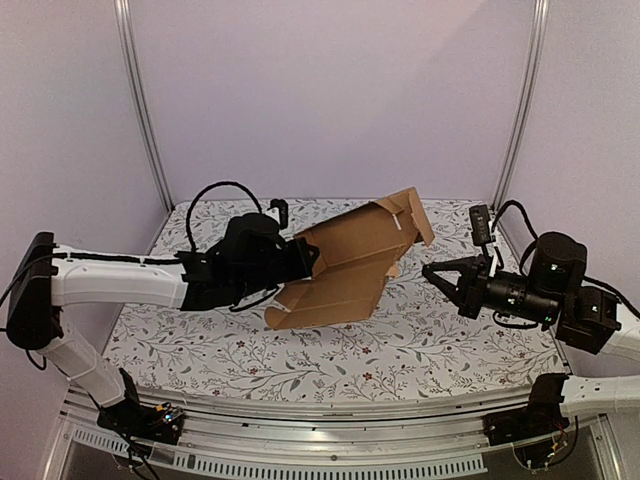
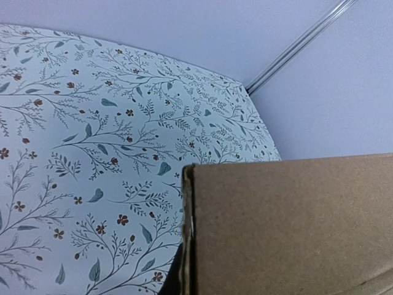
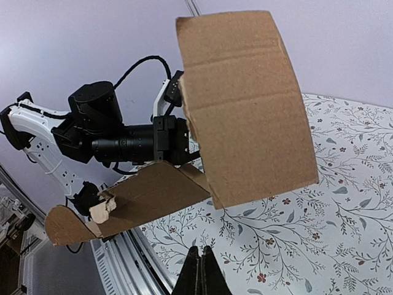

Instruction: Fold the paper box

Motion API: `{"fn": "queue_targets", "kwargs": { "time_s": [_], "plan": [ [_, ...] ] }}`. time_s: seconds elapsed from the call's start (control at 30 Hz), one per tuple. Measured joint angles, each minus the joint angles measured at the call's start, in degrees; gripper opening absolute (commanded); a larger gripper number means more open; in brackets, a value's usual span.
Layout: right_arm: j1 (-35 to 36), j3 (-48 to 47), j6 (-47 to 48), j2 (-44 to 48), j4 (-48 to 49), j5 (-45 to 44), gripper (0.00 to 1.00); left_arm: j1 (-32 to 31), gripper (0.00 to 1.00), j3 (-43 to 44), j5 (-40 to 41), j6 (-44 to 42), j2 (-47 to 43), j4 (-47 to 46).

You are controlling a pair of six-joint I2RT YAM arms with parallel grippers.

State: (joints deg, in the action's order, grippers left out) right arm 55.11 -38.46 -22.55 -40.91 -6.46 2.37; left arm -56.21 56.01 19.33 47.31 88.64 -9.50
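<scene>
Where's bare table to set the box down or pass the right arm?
Widest bare patch: the front strip of the table, between the paper box and the near rail. A smaller patch lies at the back, behind the box. Crowded: mid-table, where the left gripper holds the box and the right gripper, jaws shut, sits close off its right edge.
</scene>
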Motion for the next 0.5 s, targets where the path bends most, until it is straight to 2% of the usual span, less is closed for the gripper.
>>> {"fn": "queue_targets", "kwargs": {
  "time_s": [0.3,0.5],
  "plan": [
    [0.39,2.29,0.98,-5.84,15.34,-0.31,0.00,0.26,0.00,0.00,-4.57,5.01,-3.30,-0.55],
    [1.07,0.68,1.01,-11.47,21.24,-0.35,0.00,0.31,0.00,0.00,-5.77,6.01,-4.07,-0.61]
  ]
}}
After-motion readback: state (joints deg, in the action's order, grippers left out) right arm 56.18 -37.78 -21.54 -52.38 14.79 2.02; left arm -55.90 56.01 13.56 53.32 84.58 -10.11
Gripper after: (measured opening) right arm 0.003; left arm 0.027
